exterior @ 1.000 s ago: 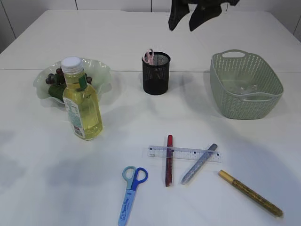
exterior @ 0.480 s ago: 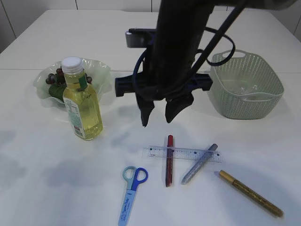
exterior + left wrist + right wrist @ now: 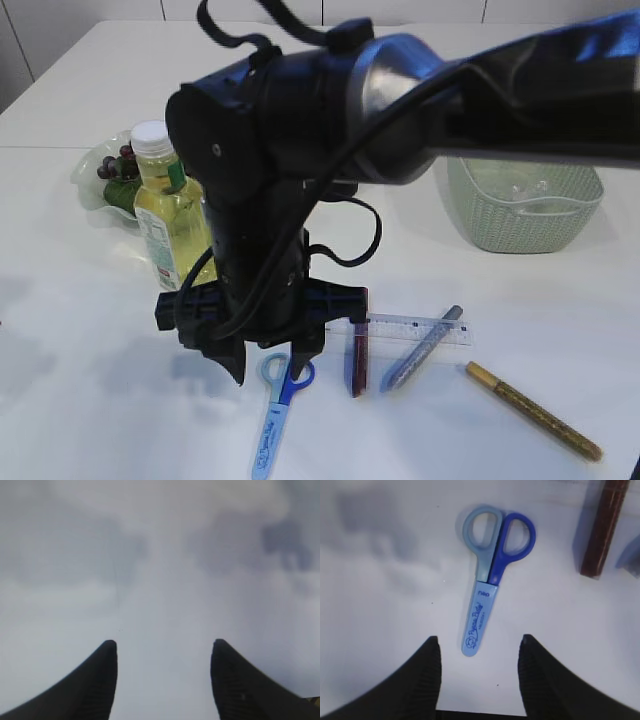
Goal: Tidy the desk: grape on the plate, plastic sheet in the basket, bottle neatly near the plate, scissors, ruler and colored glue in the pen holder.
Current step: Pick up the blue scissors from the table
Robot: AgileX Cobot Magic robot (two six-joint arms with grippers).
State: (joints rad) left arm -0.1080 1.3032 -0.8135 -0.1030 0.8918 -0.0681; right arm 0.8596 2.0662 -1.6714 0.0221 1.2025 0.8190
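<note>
Black right hand [image 3: 272, 366] now over scissors [image 3: 277, 408]

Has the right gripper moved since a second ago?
Yes. The right gripper has come down and toward the camera, from above the pen holder to just over the blue scissors, jaws open, left of the ruler.

Scissors [image 3: 487, 575] light-blue and dark-blue; glue stick [image 3: 602, 527] dark red; basket [image 3: 560, 215] pale green.
</note>
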